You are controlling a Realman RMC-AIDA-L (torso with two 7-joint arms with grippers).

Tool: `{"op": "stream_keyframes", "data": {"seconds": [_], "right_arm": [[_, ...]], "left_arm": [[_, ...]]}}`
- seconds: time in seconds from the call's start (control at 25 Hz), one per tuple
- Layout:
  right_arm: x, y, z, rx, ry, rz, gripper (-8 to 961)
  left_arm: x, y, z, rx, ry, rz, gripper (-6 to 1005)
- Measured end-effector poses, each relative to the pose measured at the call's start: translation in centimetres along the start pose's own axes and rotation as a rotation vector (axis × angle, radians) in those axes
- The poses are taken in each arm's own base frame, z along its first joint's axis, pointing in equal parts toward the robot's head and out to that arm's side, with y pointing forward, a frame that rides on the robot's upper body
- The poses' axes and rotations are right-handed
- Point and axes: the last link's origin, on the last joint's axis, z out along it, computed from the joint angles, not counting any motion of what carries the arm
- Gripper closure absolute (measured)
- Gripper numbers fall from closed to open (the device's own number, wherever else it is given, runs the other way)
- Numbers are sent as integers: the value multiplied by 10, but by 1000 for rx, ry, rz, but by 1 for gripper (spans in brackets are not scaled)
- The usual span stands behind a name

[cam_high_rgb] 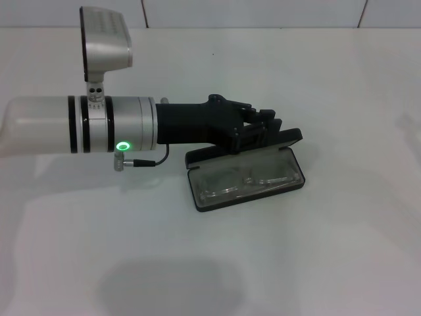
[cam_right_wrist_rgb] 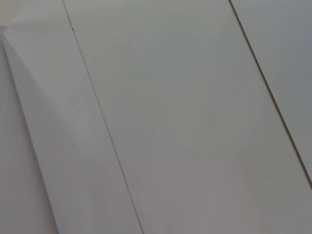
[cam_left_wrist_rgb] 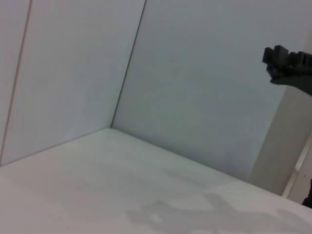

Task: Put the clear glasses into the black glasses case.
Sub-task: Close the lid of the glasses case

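Note:
The black glasses case (cam_high_rgb: 197, 192) lies open on the white table in the head view, its lid (cam_high_rgb: 291, 136) tilted up at the far side. The clear glasses (cam_high_rgb: 247, 179) lie inside the case's base, folded and flat. My left gripper (cam_high_rgb: 262, 126) reaches in from the left on a silver arm and sits at the lid's rear edge, just above the case. A black part of that gripper (cam_left_wrist_rgb: 288, 67) shows in the left wrist view, against the wall. My right gripper is out of view.
The white table (cam_high_rgb: 316, 263) spreads around the case on all sides. A white tiled wall (cam_high_rgb: 263, 13) runs along its far edge. The right wrist view shows only white wall panels (cam_right_wrist_rgb: 170, 122).

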Motion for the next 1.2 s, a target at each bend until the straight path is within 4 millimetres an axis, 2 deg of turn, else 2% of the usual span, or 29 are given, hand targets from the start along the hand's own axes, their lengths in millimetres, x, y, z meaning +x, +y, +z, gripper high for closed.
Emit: {"op": "stream_keyframes", "data": {"seconds": [0.6, 1.2], "right_arm": [[4, -2, 11, -22, 0, 2, 845], [6, -3, 13, -17, -13, -2, 844]], "left_arm": [[-16, -12, -1, 100, -40, -33, 792], [-23, -9, 2, 91, -79, -42, 795]]}}
